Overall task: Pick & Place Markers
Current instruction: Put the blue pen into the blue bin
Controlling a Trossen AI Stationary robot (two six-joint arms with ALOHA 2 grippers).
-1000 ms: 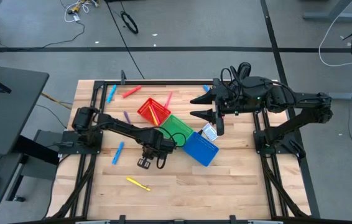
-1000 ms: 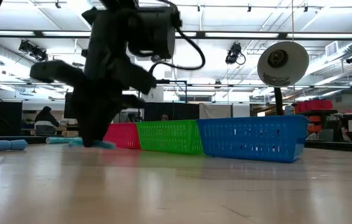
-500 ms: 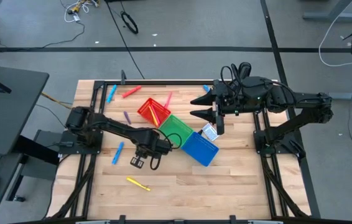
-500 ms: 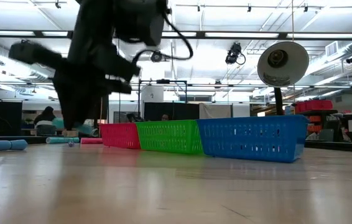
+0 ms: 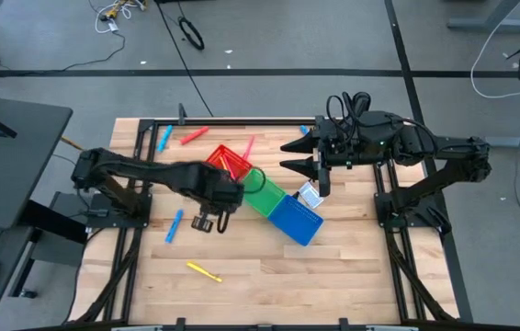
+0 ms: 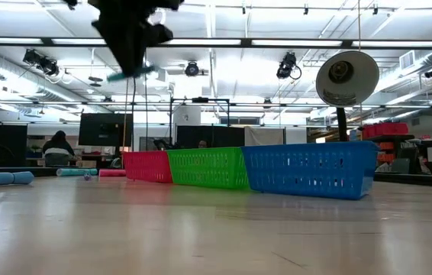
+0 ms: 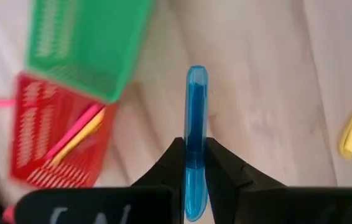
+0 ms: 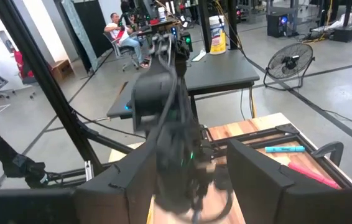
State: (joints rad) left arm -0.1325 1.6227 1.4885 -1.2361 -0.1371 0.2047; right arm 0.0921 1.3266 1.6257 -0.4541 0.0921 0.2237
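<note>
My left gripper [image 5: 208,221] hangs high over the table, near the red bin [image 5: 226,164], and is shut on a blue marker [image 7: 196,99]. The low view shows this marker [image 6: 133,73] well above the tabletop. My right gripper [image 5: 289,157] waits open above the table's far right part, beside the green bin [image 5: 262,190]. A pink and a yellow marker [image 7: 70,137] lie inside the red bin. Loose markers lie flat on the wood: blue [image 5: 165,138], red [image 5: 194,135], pink [image 5: 249,145], another blue [image 5: 175,225] and yellow [image 5: 203,271]. My left gripper pinches the blue marker between its two fingers [image 7: 170,162], on the barrel [image 7: 196,134] nearer one end than the middle. The fingers come from above, pointing down, and lie across it. The marker is lifted clear and lies about level, its longer part sticking out past the fingers.
The red, green and blue bins [image 5: 295,219] stand in a slanting row at the table's middle. A small white and blue object [image 5: 308,195] lies beside the blue bin. A black frame [image 5: 242,119] runs along the table's far edge. Bare wood [image 5: 333,276] lies toward the near edge.
My left gripper has risen from the tabletop to well above it, drifting a little toward the far edge, and has stayed shut. The blue marker has gone up with it and now hangs clear of the table. My right arm has kept still.
</note>
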